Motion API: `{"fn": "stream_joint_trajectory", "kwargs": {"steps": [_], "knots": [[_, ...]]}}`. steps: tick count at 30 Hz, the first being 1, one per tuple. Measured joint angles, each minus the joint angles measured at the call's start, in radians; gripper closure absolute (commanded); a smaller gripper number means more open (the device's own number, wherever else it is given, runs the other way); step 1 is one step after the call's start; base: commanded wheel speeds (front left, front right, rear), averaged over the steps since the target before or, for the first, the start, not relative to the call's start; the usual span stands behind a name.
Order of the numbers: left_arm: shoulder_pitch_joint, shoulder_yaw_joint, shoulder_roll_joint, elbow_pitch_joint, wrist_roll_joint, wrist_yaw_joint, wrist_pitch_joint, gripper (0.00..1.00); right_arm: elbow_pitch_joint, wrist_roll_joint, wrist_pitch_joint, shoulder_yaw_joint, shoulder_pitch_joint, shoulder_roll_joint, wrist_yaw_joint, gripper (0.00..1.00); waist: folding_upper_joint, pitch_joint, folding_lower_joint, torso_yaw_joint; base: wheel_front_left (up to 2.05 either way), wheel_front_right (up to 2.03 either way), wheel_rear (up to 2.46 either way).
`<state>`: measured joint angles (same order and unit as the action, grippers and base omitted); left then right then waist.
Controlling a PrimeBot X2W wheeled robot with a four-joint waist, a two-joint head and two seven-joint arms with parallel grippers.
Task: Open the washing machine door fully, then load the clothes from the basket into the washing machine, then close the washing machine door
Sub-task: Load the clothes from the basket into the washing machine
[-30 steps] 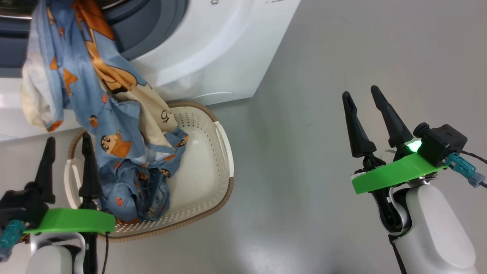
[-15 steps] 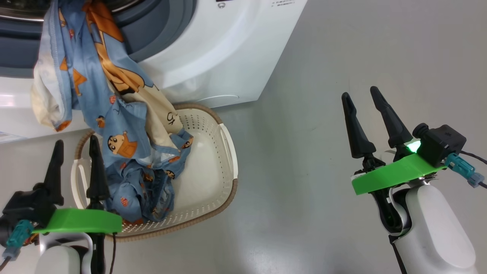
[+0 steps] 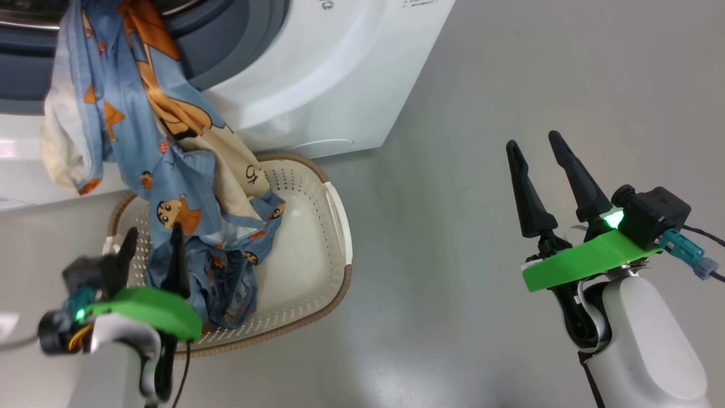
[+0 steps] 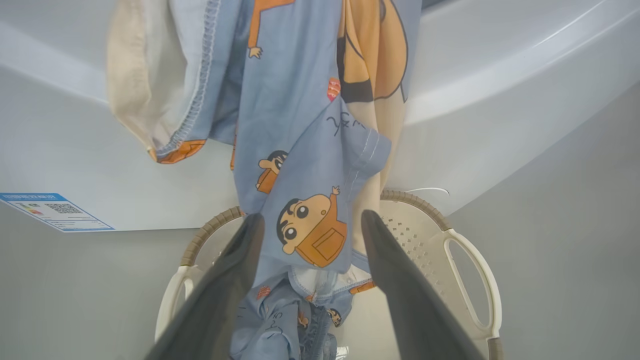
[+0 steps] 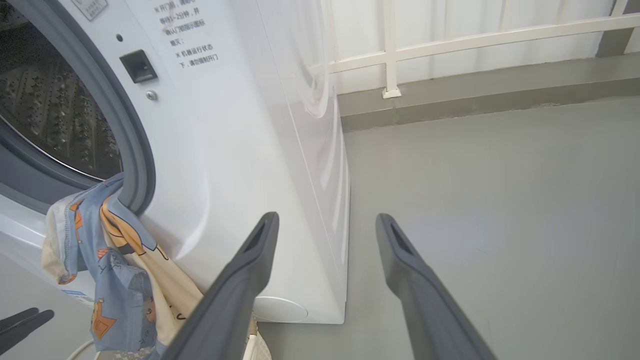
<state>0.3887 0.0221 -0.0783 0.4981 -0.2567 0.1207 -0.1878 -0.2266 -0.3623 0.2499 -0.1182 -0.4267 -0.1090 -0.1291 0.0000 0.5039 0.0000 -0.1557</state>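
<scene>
The big white washing machine point(image 3: 340, 73) is filling the upper left of the head view. The clothes point(image 3: 187, 170), blue fabric with orange cartoon figures and cream patches, are hanging from its opening down into the cream, perforated, brown-rimmed basket point(image 3: 335, 226) at lower left. The left gripper point(image 3: 154, 232) is hovering at the basket's lower-left edge, fingers spread and empty. At right, the right gripper point(image 3: 532, 140) is hanging over grey floor point(image 3: 453, 294), fingers parted, holding nothing.

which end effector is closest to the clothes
The left end effector, open over the basket with the blue clothes just ahead of its fingers; the right end effector sits over grey floor, well apart.
</scene>
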Motion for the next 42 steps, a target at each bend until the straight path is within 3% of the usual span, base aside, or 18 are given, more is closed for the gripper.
{"fn": "stream_joint_trajectory", "kwargs": {"steps": [8, 16, 25, 36, 37, 38, 42], "knots": [[0.229, 0.094, -0.029, 0.308, -0.081, 0.007, -0.001, 0.0, 0.0, 0.0, 0.0, -0.02, -0.002, 0.005, 0.0, 0.0, 0.0, 0.015, 0.0, -0.022, 0.0, 0.0, 0.0], [0.393, 0.196, -0.063, 0.513, -0.155, 0.007, 0.001, 0.0, 0.0, -0.004, 0.0, -0.019, -0.009, 0.012, 0.0, 0.0, 0.0, 0.056, 0.0, -0.049, 0.0, 0.0, 0.0], [0.523, 0.285, -0.067, 0.615, -0.242, 0.008, 0.02, 0.0, 0.006, -0.009, 0.0, -0.022, -0.042, 0.023, 0.0, 0.0, 0.0, 0.109, 0.0, -0.079, 0.0, 0.0, 0.0], [0.611, 0.292, -0.086, 0.68, -0.319, 0.008, -0.052, 0.0, 0.014, -0.009, 0.0, -0.015, -0.043, 0.037, 0.0, 0.0, 0.0, 0.158, 0.0, -0.113, 0.0, 0.0, 0.0], [0.612, 0.292, -0.085, 0.682, -0.319, 0.008, -0.056, 0.37, 0.014, -0.009, 0.0, -0.014, -0.044, 0.038, 0.0, 0.0, 0.0, 0.161, 0.0001, -0.113, 0.0, 0.0, 0.0], [0.612, 0.292, -0.085, 0.683, -0.319, 0.008, -0.059, 1.0, 0.014, -0.009, 0.0, -0.013, -0.046, 0.039, 0.0, 0.0, 0.0, 0.162, 0.0, -0.113, 0.0, 0.0, 0.0], [0.614, 0.293, -0.085, 0.681, -0.319, 0.008, -0.06, 1.0, 0.014, -0.009, 0.0, -0.009, -0.047, 0.041, 0.0, 0.0, 0.0, 0.16, 0.0, -0.108, 0.0, 0.0, 0.0]]}}
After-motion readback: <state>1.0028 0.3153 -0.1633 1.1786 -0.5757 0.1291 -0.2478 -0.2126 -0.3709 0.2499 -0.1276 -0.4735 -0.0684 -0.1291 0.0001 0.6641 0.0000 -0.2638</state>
